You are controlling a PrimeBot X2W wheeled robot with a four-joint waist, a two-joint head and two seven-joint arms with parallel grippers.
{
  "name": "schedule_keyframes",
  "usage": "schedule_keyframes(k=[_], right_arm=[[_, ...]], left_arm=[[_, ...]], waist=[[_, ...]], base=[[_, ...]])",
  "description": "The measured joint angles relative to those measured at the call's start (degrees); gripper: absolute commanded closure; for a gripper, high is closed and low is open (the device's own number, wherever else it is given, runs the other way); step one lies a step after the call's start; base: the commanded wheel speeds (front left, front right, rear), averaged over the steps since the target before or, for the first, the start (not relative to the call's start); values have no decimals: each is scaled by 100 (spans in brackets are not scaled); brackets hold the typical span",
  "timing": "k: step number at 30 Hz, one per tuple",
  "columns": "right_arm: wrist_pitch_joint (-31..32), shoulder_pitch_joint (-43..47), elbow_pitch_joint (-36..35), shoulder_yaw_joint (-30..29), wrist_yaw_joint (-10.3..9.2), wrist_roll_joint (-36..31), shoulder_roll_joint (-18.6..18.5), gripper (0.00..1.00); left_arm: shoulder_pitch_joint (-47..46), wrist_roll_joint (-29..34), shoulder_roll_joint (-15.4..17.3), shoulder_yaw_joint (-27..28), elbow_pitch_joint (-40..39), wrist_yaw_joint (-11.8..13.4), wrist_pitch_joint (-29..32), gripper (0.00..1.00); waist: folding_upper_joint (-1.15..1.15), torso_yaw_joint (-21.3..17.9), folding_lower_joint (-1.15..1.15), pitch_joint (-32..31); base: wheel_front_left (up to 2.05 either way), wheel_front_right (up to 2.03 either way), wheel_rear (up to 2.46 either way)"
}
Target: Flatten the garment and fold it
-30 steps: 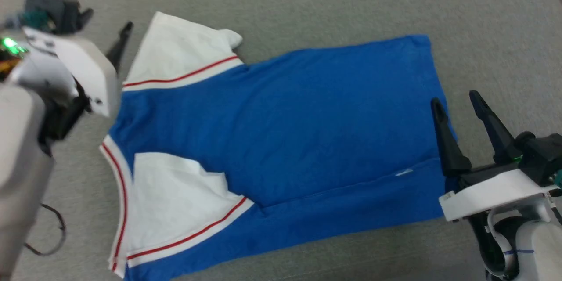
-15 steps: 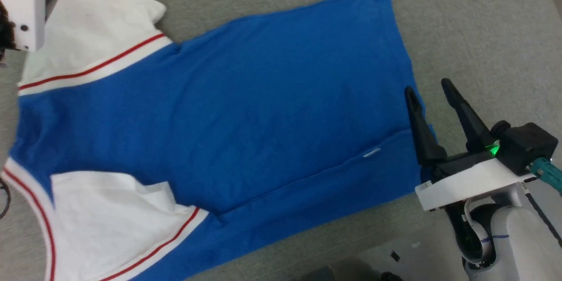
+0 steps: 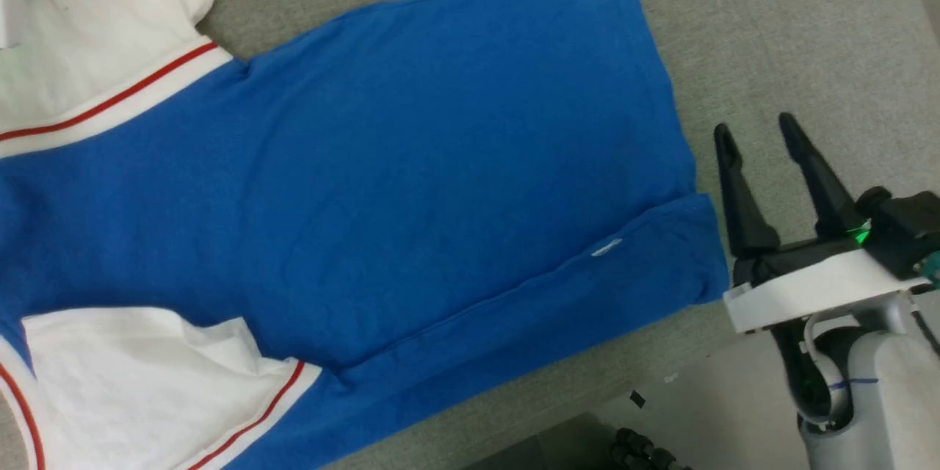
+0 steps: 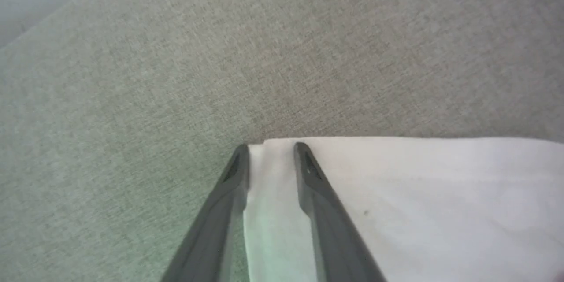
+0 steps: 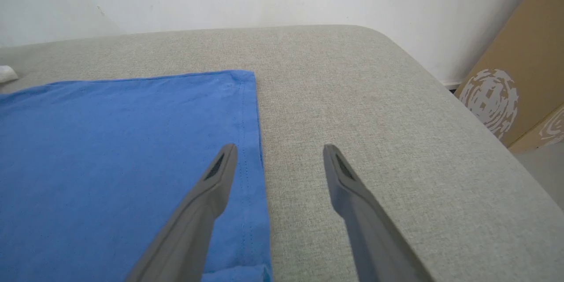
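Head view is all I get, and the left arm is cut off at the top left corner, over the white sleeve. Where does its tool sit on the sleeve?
Observer: In the left wrist view the left tool is at a corner of the white sleeve. One finger is off the cloth, over the table. The other is over the white.
Operator: Is it closed on the cloth?
Observer: No, its fingers stand apart, and a strip of sleeve shows in the gap.
Operator: What lies past the table on my right?
Observer: The right wrist view shows a brown cardboard box beyond the table's rounded corner.
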Motion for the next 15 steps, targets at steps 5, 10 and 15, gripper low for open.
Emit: schedule_keyframes(k=[5, 10, 15], right_arm=[[73, -65, 8, -96, 0, -5, -80, 0], [349, -77, 22, -94, 0, -29, -472, 0], [973, -214, -2, -33, 0, 164, -1054, 0]], left_arm=[[194, 3, -49, -8, -154, 3, -599, 100], [498, 338, -178, -97, -82, 30, -1724, 100], [630, 490, -400, -219, -133, 26, -2713, 100]], waist=[[0, 92, 1, -63], [0, 222, 1, -274], [1, 483, 1, -523]], base=[[0, 0, 0], [0, 0, 0], [0, 0, 0]])
